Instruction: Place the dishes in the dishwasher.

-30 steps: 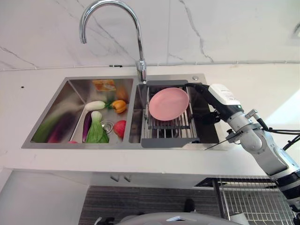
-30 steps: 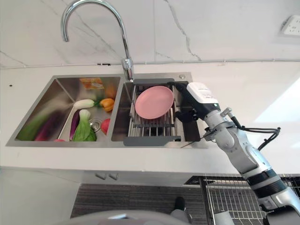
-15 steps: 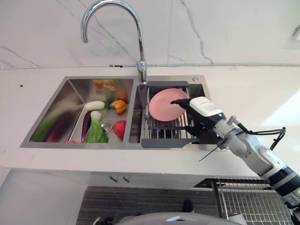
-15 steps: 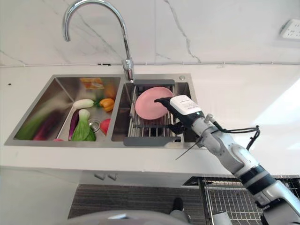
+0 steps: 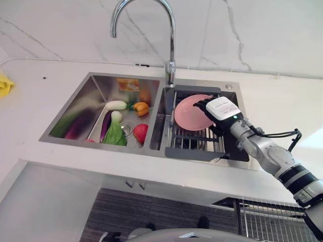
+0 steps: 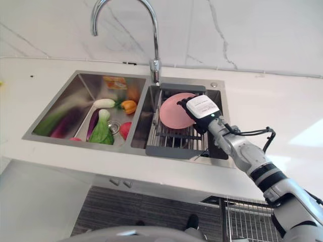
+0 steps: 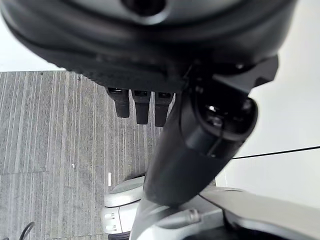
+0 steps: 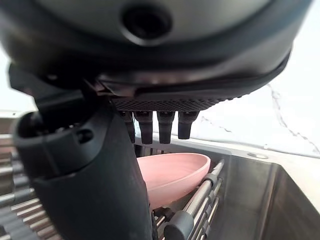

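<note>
A pink plate (image 5: 189, 112) lies nearly flat in the dish rack (image 5: 194, 143) that sits in the sink's right basin. My right hand (image 5: 220, 109), with its white cover, is at the plate's right rim, over the rack. In the right wrist view its fingers (image 8: 156, 126) are straight and point at the plate (image 8: 172, 175), with the thumb (image 8: 85, 185) on the near side of it; nothing is clasped. My left hand (image 7: 150, 50) hangs over the floor with its fingers (image 7: 142, 108) straight and nothing in it.
A tall faucet (image 5: 170, 65) rises between the basins. The left basin (image 5: 88, 103) holds an eggplant, a leafy green (image 5: 115, 133), a white radish, an orange pepper and a red tomato (image 5: 141, 132). A yellow cloth (image 5: 4, 83) lies far left. A wire rack (image 5: 270, 222) stands below the counter, lower right.
The camera has shifted. My right hand has come in from the rack's right side to the plate's right rim. The plate has not moved in the rack.
</note>
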`<state>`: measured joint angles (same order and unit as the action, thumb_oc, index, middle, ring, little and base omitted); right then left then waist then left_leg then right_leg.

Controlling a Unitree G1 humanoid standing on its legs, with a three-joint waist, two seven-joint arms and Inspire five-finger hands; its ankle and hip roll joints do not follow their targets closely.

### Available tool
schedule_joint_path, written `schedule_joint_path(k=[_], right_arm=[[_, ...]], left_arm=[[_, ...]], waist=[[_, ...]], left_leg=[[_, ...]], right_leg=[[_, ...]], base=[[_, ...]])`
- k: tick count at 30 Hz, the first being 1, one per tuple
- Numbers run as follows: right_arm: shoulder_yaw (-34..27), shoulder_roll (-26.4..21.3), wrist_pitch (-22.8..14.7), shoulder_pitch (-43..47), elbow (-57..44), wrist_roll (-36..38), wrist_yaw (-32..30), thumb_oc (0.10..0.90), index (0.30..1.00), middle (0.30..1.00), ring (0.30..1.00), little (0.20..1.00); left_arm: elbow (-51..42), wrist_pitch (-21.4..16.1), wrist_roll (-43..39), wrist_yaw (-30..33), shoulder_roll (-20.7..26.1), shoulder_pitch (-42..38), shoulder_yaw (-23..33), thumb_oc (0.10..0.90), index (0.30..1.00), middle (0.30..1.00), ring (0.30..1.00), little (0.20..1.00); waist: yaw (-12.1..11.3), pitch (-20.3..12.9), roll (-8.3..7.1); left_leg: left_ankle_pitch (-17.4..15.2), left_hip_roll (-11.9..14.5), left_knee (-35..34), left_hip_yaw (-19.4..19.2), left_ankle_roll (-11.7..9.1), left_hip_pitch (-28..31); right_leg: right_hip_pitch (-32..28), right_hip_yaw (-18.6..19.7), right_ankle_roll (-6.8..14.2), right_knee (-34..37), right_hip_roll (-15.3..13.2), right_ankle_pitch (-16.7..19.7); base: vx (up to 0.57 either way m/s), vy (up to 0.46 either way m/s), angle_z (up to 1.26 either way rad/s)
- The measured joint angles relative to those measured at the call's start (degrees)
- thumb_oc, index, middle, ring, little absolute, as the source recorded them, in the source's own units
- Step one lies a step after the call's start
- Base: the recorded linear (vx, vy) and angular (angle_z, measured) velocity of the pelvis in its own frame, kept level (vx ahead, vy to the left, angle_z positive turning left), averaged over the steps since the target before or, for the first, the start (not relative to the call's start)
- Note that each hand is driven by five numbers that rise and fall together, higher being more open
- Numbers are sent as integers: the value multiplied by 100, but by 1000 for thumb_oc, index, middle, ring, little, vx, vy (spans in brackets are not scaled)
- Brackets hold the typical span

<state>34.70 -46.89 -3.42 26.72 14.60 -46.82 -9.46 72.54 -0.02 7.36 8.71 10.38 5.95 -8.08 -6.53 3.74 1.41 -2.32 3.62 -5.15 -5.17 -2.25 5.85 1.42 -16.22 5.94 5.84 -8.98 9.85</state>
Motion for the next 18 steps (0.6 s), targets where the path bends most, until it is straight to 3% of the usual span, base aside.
schedule_joint_path(k=[1,8,11,18], right_arm=[[79,43,14,-1,86,-193,-142,400,300,300,300,300],[94,226,224,-2,310,-896,-698,400,300,300,300,300],[50,387,425,14,237,-946,-1262,400,300,300,300,300],[21,489,486,115,102,-942,-1314,400,300,300,300,300]], left_arm=[[-64,-7,21,103,1,1,-84,800,900,900,900,900],[-153,-72,464,360,22,-61,-392,800,900,900,900,900],[-171,-75,621,413,31,-76,-460,800,900,900,900,900],[-236,-70,684,493,29,-74,-439,800,900,900,900,900]], waist=[[-10,19,-18],[-14,84,-16],[-9,86,-1],[-17,107,31]], left_leg=[[46,-11,0,34,-1,-18],[84,-6,0,128,-10,-72],[88,-6,0,128,-12,-66],[88,-10,0,131,-12,-44]], right_leg=[[-2,-40,9,0,-20,-7],[-4,-132,15,3,-27,-40],[-9,-132,19,3,-27,-46],[-30,-137,29,3,-34,-59]], base=[[-17,-7,10],[-2,-3,8],[0,0,0],[0,0,0]])
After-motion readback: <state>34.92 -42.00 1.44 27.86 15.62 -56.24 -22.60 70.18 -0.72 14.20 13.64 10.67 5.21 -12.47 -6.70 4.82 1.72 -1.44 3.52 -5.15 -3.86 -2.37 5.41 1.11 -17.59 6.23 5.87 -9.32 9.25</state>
